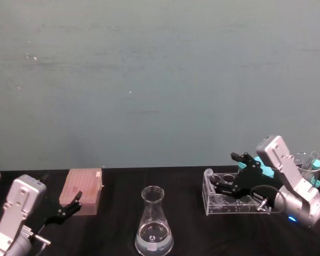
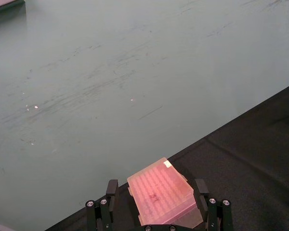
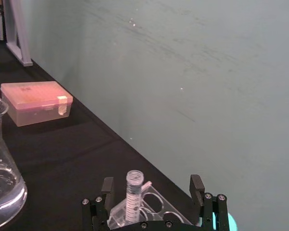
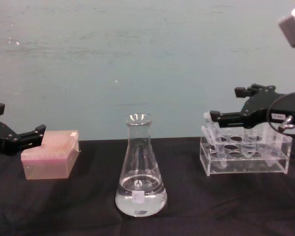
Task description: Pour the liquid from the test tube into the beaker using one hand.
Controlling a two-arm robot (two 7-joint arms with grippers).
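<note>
Right gripper [image 3: 151, 183]: fingers spread, facing test tube [image 3: 134, 195] in rack [image 4: 246, 162] | left gripper [image 1: 73, 204]: fingers spread, parked by pink box [image 1: 82, 189] | risk: off-centre closure may tip tube, spilling contents.

The beaker [image 4: 140, 167] was smooth, glossy clear glass. The test tube [image 3: 134, 193] was clear plastic with a ribbed whitish rim. The rack [image 4: 246, 168] was glossy clear plastic, the pink box [image 4: 49, 160] frosted translucent plastic, and the black table cover [image 4: 226, 209] matt, perhaps cloth.
</note>
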